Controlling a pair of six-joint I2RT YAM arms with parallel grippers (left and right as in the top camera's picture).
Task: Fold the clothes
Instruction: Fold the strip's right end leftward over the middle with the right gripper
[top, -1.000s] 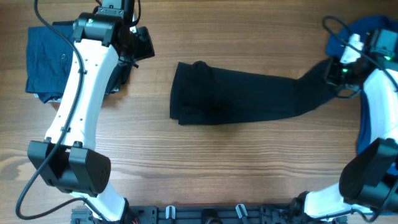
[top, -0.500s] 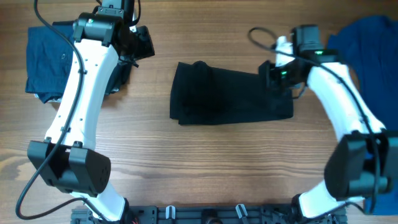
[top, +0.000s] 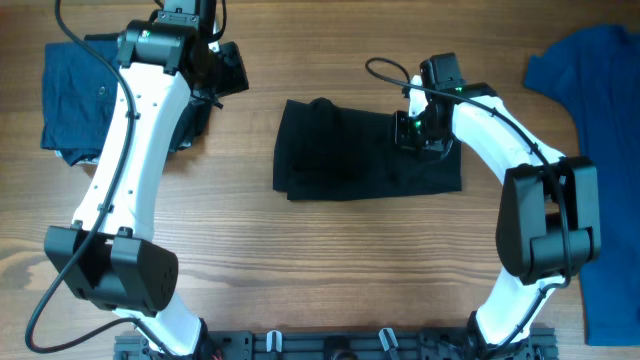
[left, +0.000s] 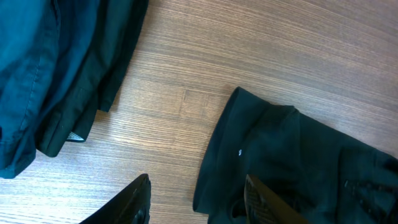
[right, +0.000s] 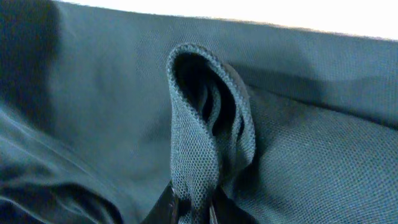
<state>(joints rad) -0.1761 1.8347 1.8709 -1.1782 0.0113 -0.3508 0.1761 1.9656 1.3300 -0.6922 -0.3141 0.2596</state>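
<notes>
Across the bench (top: 330, 260), the black shirt (top: 345, 155) has shortened: its right end now lies folded over, at centre. At the right edge lies the bright blue garment (top: 600, 70), at the left the navy garment (top: 70, 90). On a shirt fold the right gripper (top: 418, 130) is clamped; the left gripper (top: 228, 68) hangs open beside the navy garment.
</notes>
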